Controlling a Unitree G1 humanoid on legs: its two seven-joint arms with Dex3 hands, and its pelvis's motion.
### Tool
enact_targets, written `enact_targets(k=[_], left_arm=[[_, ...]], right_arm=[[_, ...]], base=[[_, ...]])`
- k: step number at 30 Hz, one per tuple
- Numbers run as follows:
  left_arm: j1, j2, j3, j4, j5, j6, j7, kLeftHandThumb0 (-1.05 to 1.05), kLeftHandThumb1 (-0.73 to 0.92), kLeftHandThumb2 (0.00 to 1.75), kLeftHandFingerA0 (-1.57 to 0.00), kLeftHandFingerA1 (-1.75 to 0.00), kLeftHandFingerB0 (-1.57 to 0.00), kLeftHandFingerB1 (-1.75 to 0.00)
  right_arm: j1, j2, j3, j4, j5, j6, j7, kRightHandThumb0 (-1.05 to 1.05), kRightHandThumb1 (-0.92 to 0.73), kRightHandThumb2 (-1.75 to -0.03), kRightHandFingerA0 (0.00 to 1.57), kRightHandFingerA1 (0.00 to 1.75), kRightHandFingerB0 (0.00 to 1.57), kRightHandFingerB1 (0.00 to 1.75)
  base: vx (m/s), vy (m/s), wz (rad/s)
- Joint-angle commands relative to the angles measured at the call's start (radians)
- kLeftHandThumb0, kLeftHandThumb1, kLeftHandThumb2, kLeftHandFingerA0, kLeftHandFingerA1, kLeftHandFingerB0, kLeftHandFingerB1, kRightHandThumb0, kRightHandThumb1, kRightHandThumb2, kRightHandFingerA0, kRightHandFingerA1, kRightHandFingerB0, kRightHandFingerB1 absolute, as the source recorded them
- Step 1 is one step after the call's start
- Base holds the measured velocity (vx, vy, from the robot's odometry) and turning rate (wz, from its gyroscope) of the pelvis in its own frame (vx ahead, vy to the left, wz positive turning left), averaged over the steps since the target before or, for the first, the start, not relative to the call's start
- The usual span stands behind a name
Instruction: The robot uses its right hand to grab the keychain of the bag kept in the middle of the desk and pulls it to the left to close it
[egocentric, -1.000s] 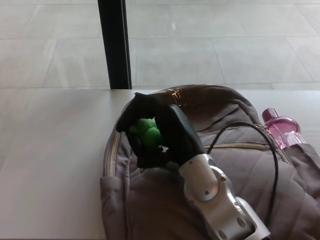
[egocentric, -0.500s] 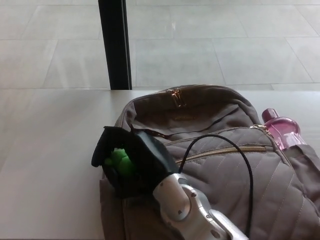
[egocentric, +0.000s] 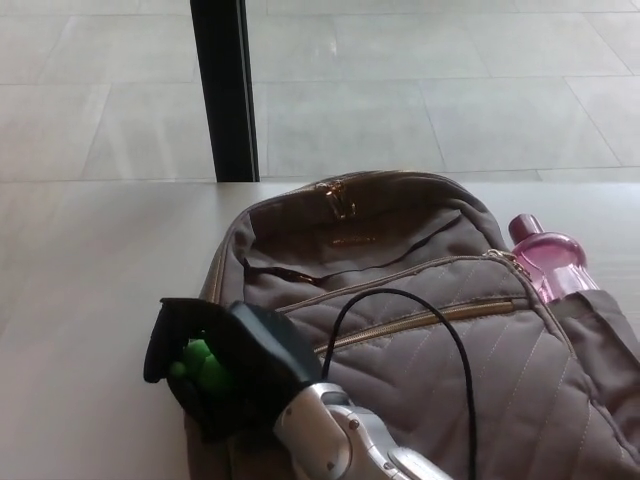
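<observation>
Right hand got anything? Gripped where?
Right hand is shut on the green keychain, fingers wrapped around its body at the backpack's left edge.

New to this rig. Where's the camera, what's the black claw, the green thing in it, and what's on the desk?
One picture, from a camera on a humanoid robot's head, looking down at a pale desk. The black claw is the robot's right hand, a thumb and two thick fingers on a silver metal forearm coming in from below. It is closed around a small bright green keychain at the left edge of a grey-brown fabric backpack lying on the desk. A pink translucent bottle sticks out at the backpack's right side, and a thin black cable loops over its front. The left hand is not in the picture. Behind the desk: a tiled floor and a black upright post.
</observation>
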Motion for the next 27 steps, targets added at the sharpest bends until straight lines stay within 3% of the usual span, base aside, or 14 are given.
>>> enact_targets(k=[1,3,4,5,7,8,10,11,19,20,23,25,26,27], left_arm=[[-0.02,-0.019,-0.015,0.003,0.026,0.002,0.071,-0.76,0.39,0.88,-0.67,-1.05,-0.48,-0.87],[-0.018,-0.018,-0.011,0.003,0.022,-0.002,0.068,-0.78,0.4,0.87,-0.67,-0.99,-0.47,-0.82],[-0.019,-0.018,-0.013,0.008,0.025,-0.006,0.07,-0.82,0.38,1.02,-0.73,-0.94,-0.52,-0.79],[-0.019,-0.016,-0.017,0.013,0.031,-0.011,0.075,-0.82,0.38,1.02,-0.73,-0.94,-0.52,-0.79],[0.0,-0.022,-0.012,-0.002,0.021,-0.031,0.048,-0.86,0.34,0.98,-0.72,-0.98,-0.52,-0.84],[0.008,-0.024,-0.009,-0.001,0.017,-0.037,0.042,-0.84,0.43,0.84,-0.67,-1.01,-0.5,-0.87],[0.002,-0.028,-0.008,0.005,0.018,-0.031,0.055,-0.79,0.43,0.84,-0.67,-1.0,-0.52,-0.85],[-0.01,-0.034,-0.002,0.011,0.013,-0.002,0.078,-0.72,0.4,0.88,-0.7,-1.02,-0.51,-0.85],[0.035,-0.025,-0.01,0.006,0.02,-0.04,0.049,-0.81,0.44,0.8,-0.68,-0.97,-0.52,-0.83],[0.037,-0.027,-0.012,0.002,0.022,-0.038,0.058,-0.86,0.45,0.8,-0.68,-0.97,-0.51,-0.83],[0.041,-0.028,-0.001,0.005,0.01,-0.029,0.058,-0.87,0.32,0.95,-0.69,-0.94,-0.47,-0.79],[0.035,-0.026,0.001,0.012,0.009,0.008,0.068,-0.86,0.33,0.96,-0.66,-0.95,-0.41,-0.79],[0.037,-0.026,0.008,0.014,0.001,0.008,0.061,-0.84,0.44,0.79,-0.62,-1.0,-0.4,-0.83],[0.042,-0.024,-0.005,0.012,0.017,-0.005,0.073,-0.83,0.35,0.97,-0.66,-0.93,-0.43,-0.77]], right_arm=[[0.133,0.491,0.244,0.15,0.142,-0.007,0.054,-0.21,-0.66,-1.02,0.82,1.74,0.7,1.61],[0.134,0.455,0.236,0.118,0.16,-0.024,0.087,-0.17,-0.65,-1.09,0.84,1.62,0.77,1.35],[0.112,0.406,0.213,0.094,0.145,-0.023,0.108,-0.14,-0.74,-0.86,0.77,1.62,0.67,0.8],[0.087,0.364,0.193,0.071,0.125,-0.004,0.12,-0.14,-0.74,-0.86,0.77,1.62,0.67,0.8],[-0.003,0.252,0.169,-0.038,0.054,0.151,0.199,-0.41,-0.75,-0.62,0.67,0.91,0.28,0.4],[-0.105,0.11,0.169,-0.146,-0.053,0.274,0.309,-0.76,-0.6,-0.96,0.08,0.58,0.0,0.2],[-0.142,0.049,0.153,-0.191,-0.069,0.329,0.37,-0.98,-0.66,-1.04,0.0,0.2,0.0,0.13],[-0.163,0.001,0.137,-0.242,-0.077,0.364,0.418,-0.92,-0.77,-0.64,0.0,0.0,0.0,0.0],[-0.262,-0.412,-0.04,-0.537,-0.161,0.43,0.633,-1.05,-0.91,-0.69,0.0,0.0,0.0,0.0],[-0.261,-0.472,-0.083,-0.575,-0.143,0.421,0.645,-1.05,-0.73,-1.15,0.0,0.21,0.0,0.0],[-0.254,-0.556,-0.142,-0.619,-0.138,0.382,0.632,-1.03,-0.73,-1.16,0.0,0.22,0.0,0.0],[-0.254,-0.635,-0.199,-0.667,-0.116,0.373,0.656,-1.04,-0.75,-1.16,0.0,0.23,0.0,0.0],[-0.246,-0.654,-0.237,-0.702,-0.075,0.399,0.672,-1.05,-0.92,-0.68,0.0,0.0,0.0,0.0],[-0.243,-0.683,-0.26,-0.722,-0.06,0.398,0.682,-1.05,-0.92,-0.7,0.0,0.0,0.0,0.0]], base=[[0.0,0.0,0.0],[0.0,0.0,0.0],[0.0,0.0,0.0],[0.0,0.0,0.0],[0.0,0.0,0.0],[0.0,0.0,0.0],[0.0,0.0,0.0],[-0.02,-0.001,0.08],[0.0,0.0,0.0],[0.0,0.0,0.0],[0.0,0.0,0.0],[0.0,0.0,0.0],[0.0,0.0,0.0],[0.0,0.0,0.0]])
